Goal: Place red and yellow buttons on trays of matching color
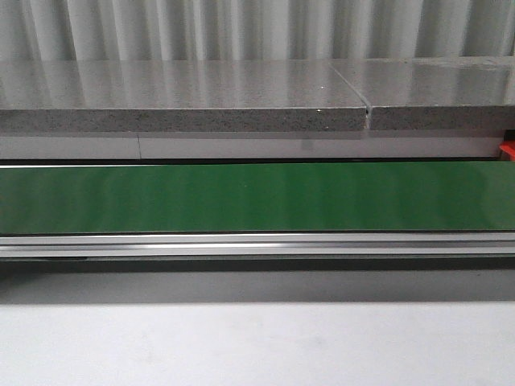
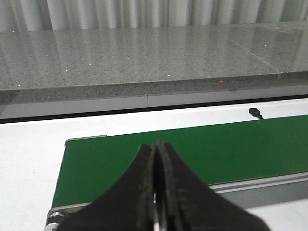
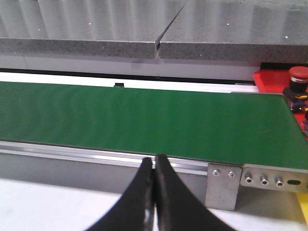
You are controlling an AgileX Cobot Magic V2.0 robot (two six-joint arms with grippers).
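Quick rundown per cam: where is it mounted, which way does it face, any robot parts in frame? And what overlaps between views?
Front: faces forward across the green belt to the granite ledge; no arm shows.
Left wrist: above the belt's left end; left gripper shut.
Right wrist: near the belt's right end, red tray and red button beyond; right gripper shut.
Shared: belt and ledge.

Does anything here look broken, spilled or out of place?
Nothing stands out. The green belt is bare and lies straight, and both claws, left and right, are shut and hold nothing. A red button sits on a red tray past the belt's end.
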